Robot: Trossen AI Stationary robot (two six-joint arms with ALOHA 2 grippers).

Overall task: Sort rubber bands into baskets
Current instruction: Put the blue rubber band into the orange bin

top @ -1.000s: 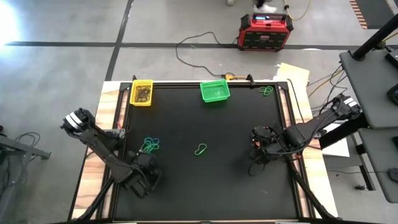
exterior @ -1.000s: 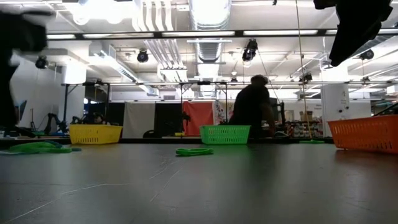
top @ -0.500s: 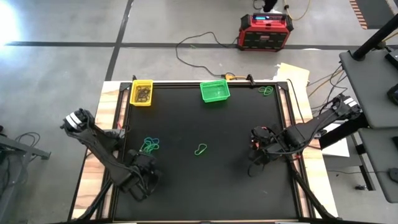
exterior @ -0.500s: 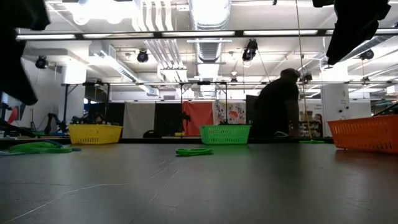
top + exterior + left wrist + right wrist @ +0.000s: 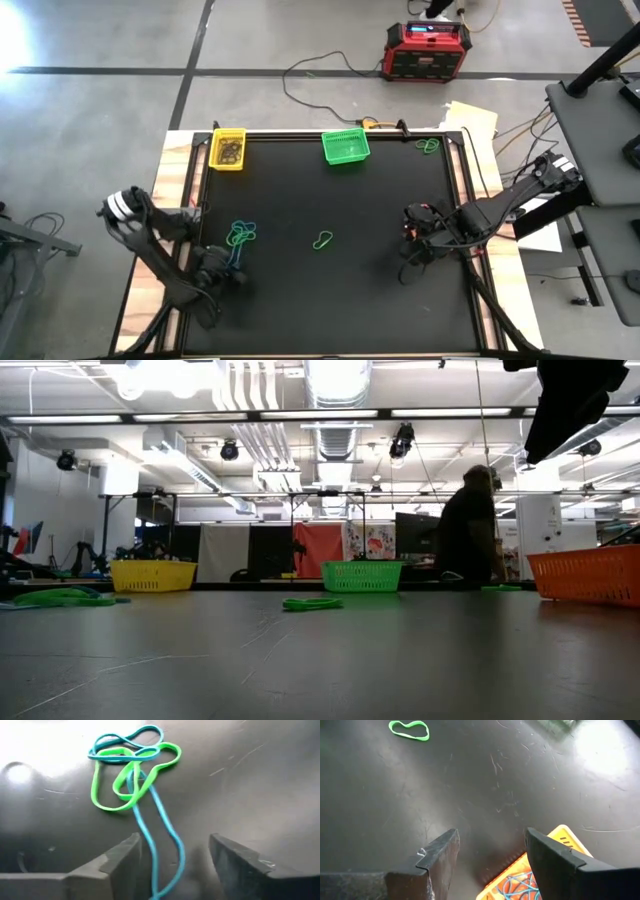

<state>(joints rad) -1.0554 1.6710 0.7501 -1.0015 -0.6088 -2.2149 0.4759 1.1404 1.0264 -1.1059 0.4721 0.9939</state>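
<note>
Left gripper is hovering wide over tangled teal and green rubber bands, lower left of the desk; right gripper is gaping above the orange basket.

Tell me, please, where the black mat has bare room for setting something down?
The widest bare stretch is the mat's near half, between the left gripper and the right gripper, below the single green band. It is crowded around the band cluster and along the far edge by the yellow basket and green basket.

Grey concrete floor, ceiling strip lights (ducts overhead).
</note>
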